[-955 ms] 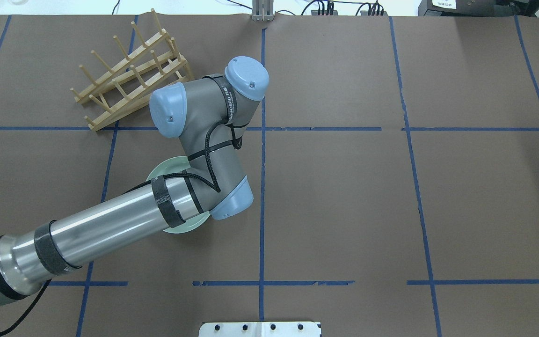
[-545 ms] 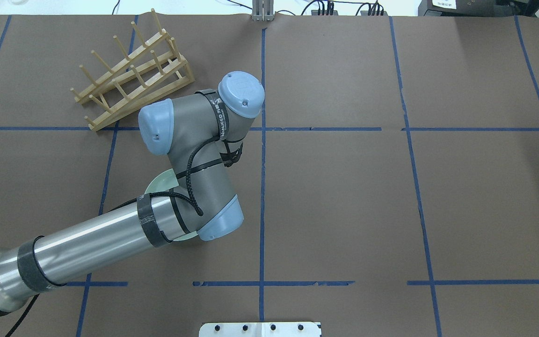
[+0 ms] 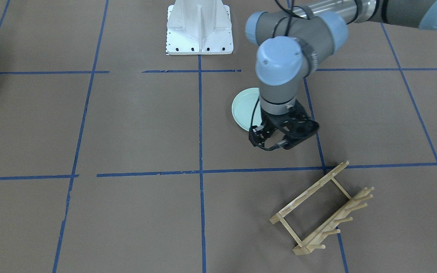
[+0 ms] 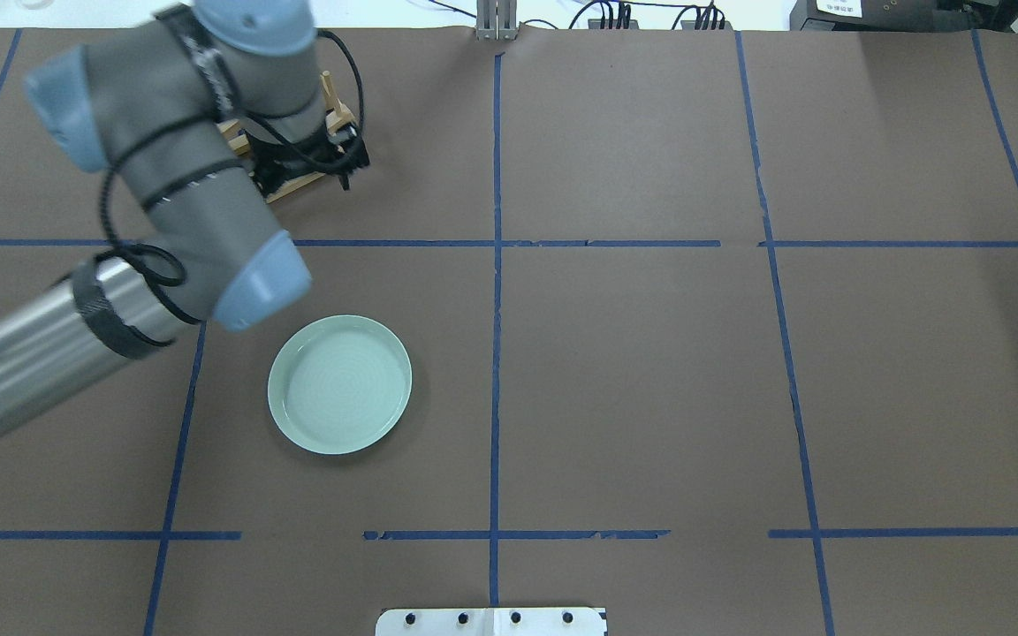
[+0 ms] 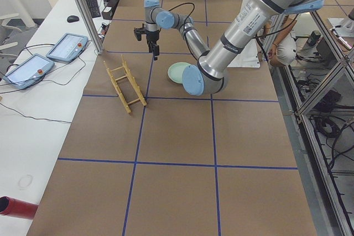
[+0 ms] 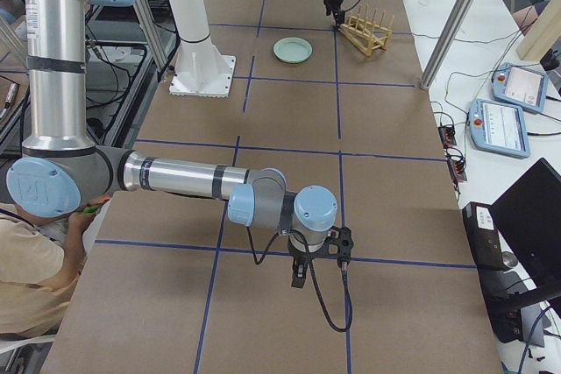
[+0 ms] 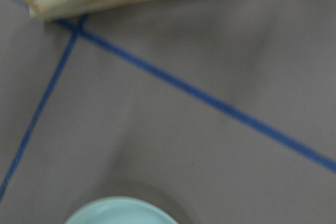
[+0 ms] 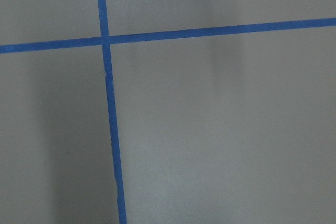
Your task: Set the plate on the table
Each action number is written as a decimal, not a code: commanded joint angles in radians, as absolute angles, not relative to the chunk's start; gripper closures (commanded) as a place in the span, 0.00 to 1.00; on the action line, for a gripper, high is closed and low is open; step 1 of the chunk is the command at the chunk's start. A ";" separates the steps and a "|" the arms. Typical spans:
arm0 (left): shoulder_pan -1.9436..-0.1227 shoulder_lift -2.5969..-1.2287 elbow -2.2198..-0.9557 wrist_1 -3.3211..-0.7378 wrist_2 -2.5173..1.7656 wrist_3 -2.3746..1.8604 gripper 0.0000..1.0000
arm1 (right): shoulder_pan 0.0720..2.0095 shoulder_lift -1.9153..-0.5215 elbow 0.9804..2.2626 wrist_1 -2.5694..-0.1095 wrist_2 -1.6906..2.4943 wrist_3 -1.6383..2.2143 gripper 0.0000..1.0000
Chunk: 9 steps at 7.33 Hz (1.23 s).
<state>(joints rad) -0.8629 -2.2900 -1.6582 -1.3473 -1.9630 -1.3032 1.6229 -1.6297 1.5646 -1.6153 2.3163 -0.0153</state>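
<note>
The pale mint-green plate (image 4: 339, 384) lies flat on the brown table (image 4: 650, 371), left of the centre tape line, with nothing touching it. In the front view the plate (image 3: 244, 108) is partly hidden behind my left wrist. My left gripper (image 3: 273, 142) hangs open and empty above the table, between the plate and the wooden rack (image 3: 323, 214). From overhead the left gripper (image 4: 315, 166) overlaps the rack (image 4: 332, 110). The left wrist view shows the plate's rim (image 7: 121, 212) at the bottom edge. My right gripper (image 6: 302, 273) is far off near the table's other end; it is open.
The white bolted pedestal base (image 3: 199, 30) stands at the robot's side of the table. The rack (image 5: 126, 87) lies beyond the plate. The right wrist view shows only brown table (image 8: 220, 129) and blue tape lines. Tablets and cables lie off the far edge.
My left arm, which was low over the plate and covered it, has risen and swung toward the rack. The plate now lies uncovered on the table, apart from the gripper.
</note>
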 commanded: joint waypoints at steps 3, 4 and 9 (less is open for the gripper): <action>-1.248 -1.937 -1.724 -1.554 -2.208 -0.707 0.00 | 1.623 -1.631 1.565 -1.615 2.316 -0.015 0.00; -1.335 -1.848 -1.724 -1.574 -2.253 -0.549 0.00 | 1.623 -1.631 1.565 -1.615 2.316 -0.015 0.00; -1.637 -1.520 -1.667 -1.596 -2.310 0.092 0.00 | 1.623 -1.631 1.565 -1.615 2.316 -0.015 0.00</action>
